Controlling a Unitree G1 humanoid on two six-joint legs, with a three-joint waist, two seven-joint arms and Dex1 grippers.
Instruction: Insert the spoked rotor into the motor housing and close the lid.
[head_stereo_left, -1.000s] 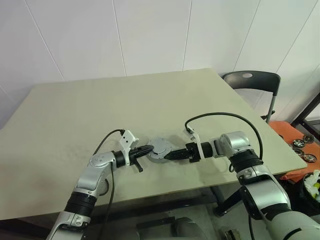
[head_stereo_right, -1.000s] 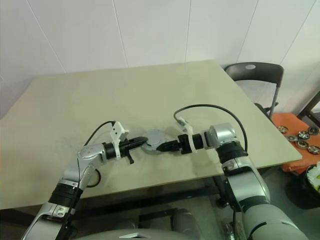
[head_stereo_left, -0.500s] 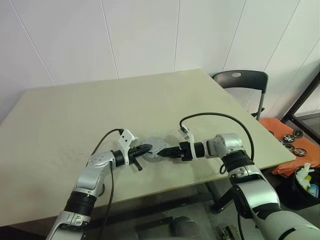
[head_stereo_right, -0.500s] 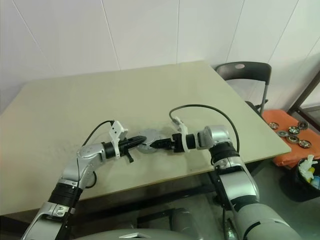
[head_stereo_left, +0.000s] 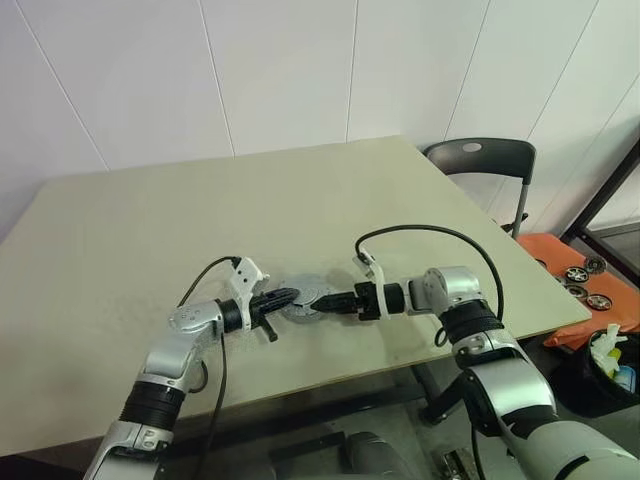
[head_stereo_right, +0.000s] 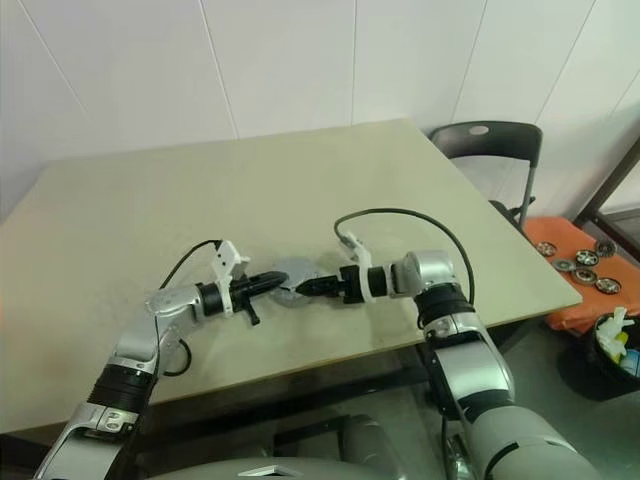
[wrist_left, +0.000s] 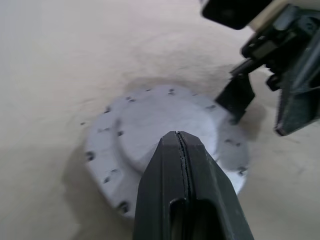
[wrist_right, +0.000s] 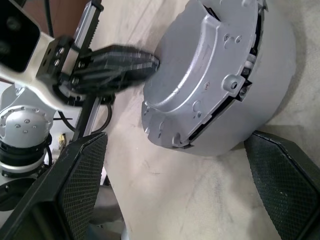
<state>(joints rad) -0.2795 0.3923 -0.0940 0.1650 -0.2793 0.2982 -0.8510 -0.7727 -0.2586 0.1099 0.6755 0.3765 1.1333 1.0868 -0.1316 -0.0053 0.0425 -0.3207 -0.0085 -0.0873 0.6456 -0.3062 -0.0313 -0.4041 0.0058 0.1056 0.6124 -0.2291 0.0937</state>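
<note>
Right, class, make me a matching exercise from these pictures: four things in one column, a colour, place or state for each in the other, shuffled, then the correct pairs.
Things:
1. round silver-grey metal lid
2. left end effector
3. right end effector
4. black plastic chair

Descriptions:
A. fingers wide apart, one on each side of the metal assembly
B. stands beyond the far right corner of the beige table
C. fingers pressed together, tip at the disc's edge
D. sits on top of the assembly, between the two arms

Pairs: 1-D, 2-C, 3-A, 4-B
</note>
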